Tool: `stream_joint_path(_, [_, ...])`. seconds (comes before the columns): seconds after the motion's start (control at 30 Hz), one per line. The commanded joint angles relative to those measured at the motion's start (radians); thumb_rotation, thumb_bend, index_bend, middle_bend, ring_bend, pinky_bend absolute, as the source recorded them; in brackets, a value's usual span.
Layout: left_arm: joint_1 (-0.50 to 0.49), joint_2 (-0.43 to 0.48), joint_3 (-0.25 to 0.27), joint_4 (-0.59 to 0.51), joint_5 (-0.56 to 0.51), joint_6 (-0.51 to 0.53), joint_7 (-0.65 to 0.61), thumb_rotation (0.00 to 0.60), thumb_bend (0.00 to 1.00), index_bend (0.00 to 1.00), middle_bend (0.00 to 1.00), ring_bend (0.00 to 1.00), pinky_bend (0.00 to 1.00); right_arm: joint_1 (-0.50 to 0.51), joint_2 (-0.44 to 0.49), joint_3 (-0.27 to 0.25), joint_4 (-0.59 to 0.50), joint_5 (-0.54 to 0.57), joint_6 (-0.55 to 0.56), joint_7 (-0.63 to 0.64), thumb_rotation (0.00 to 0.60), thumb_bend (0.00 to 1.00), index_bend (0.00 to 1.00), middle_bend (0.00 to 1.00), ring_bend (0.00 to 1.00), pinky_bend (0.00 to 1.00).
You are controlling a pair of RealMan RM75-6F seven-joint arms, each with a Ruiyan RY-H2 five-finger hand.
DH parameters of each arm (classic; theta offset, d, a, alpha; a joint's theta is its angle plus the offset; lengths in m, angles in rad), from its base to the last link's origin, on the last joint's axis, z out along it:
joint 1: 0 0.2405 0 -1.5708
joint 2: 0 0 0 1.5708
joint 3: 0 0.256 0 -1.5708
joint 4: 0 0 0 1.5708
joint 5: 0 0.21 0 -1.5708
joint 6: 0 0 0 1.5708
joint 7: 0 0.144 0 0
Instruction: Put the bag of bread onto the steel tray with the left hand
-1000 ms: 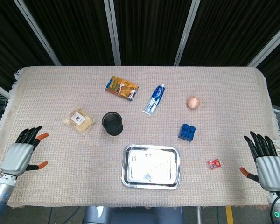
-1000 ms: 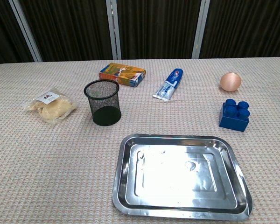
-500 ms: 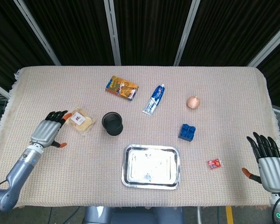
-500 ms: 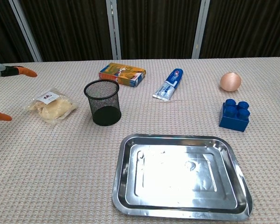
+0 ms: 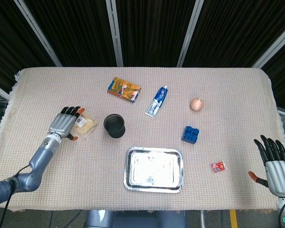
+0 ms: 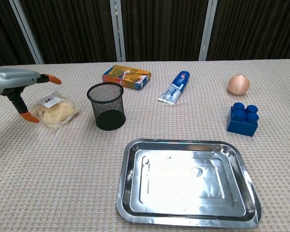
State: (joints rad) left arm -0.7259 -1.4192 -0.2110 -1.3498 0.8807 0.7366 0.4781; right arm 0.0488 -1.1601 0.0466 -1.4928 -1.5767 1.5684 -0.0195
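Observation:
The bag of bread [image 5: 84,124] [image 6: 54,111], clear plastic with a white label, lies on the cloth left of the black mesh cup. My left hand [image 5: 65,123] [image 6: 17,84] hovers over the bag's left side, fingers spread and open, thumb [image 6: 26,115] beside the bag's near-left edge; contact is not visible. The steel tray [image 5: 154,186] [image 6: 188,218] sits bare at the table's front centre. My right hand [image 5: 274,164] stays open at the front right edge, away from everything, and the chest view does not show it.
A black mesh cup [image 5: 114,125] [image 6: 106,106] stands between bag and tray. Further back lie an orange box [image 5: 124,89] [image 6: 126,76] and a toothpaste tube [image 5: 156,100] [image 6: 174,87]. A peach ball [image 5: 196,103] [image 6: 239,84], blue block [image 5: 190,134] [image 6: 243,119] and small red packet [image 5: 218,166] sit to the right.
My left hand has swept from the front left edge rightward and away from me, arriving over the bread bag. The right hand drifted slightly toward the front edge. The objects stayed put.

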Motion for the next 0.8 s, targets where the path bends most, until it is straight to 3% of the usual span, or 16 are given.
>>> stream_joint_path(0.03, [-0.049, -0.047, 0.002, 0.075, -0.081, -0.032, 0.039, 0.6, 0.05, 0.05, 0.0, 0.0, 0.0, -0.001, 0.0, 0.001, 0.0, 0.004, -0.002, -0.001, 0.6, 0.0, 0.07, 0.0, 0.0, 0.02])
stream_joint_path(0.2, [-0.1, -0.099, 0.005, 0.16, -0.173, -0.068, 0.067, 0.6, 0.1, 0.07, 0.0, 0.0, 0.0, 0.001, -0.002, 0.001, 0.001, 0.009, -0.01, -0.006, 0.6, 0.0, 0.07, 0.0, 0.0, 0.02])
stream_joint_path(0.33, [-0.135, -0.15, 0.007, 0.226, -0.213, -0.079, 0.076, 0.6, 0.2, 0.15, 0.0, 0.0, 0.03, 0.003, -0.002, 0.003, -0.002, 0.012, -0.015, -0.012, 0.6, 0.0, 0.07, 0.0, 0.0, 0.02])
stream_joint_path(0.43, [-0.148, -0.177, 0.004, 0.259, -0.228, -0.091, 0.062, 0.6, 0.3, 0.25, 0.0, 0.01, 0.17, 0.002, -0.001, 0.004, -0.002, 0.016, -0.016, -0.014, 0.6, 0.0, 0.07, 0.0, 0.0, 0.02])
stream_joint_path(0.5, [-0.152, -0.191, 0.008, 0.273, -0.218, -0.09, 0.053, 0.6, 0.36, 0.38, 0.08, 0.1, 0.31, 0.002, 0.0, 0.004, -0.002, 0.018, -0.018, -0.014, 0.6, 0.0, 0.07, 0.0, 0.0, 0.02])
stream_joint_path(0.63, [-0.139, -0.209, -0.002, 0.274, -0.131, -0.057, -0.022, 0.6, 0.43, 0.54, 0.28, 0.3, 0.49, 0.0, 0.001, 0.005, -0.001, 0.023, -0.018, -0.01, 0.6, 0.0, 0.07, 0.0, 0.0, 0.02])
stream_joint_path(0.8, [-0.085, -0.205, -0.008, 0.231, 0.078, 0.038, -0.205, 0.6, 0.46, 0.58, 0.33, 0.33, 0.5, 0.0, 0.002, 0.004, 0.003, 0.024, -0.021, -0.01, 0.6, 0.0, 0.07, 0.0, 0.0, 0.02])
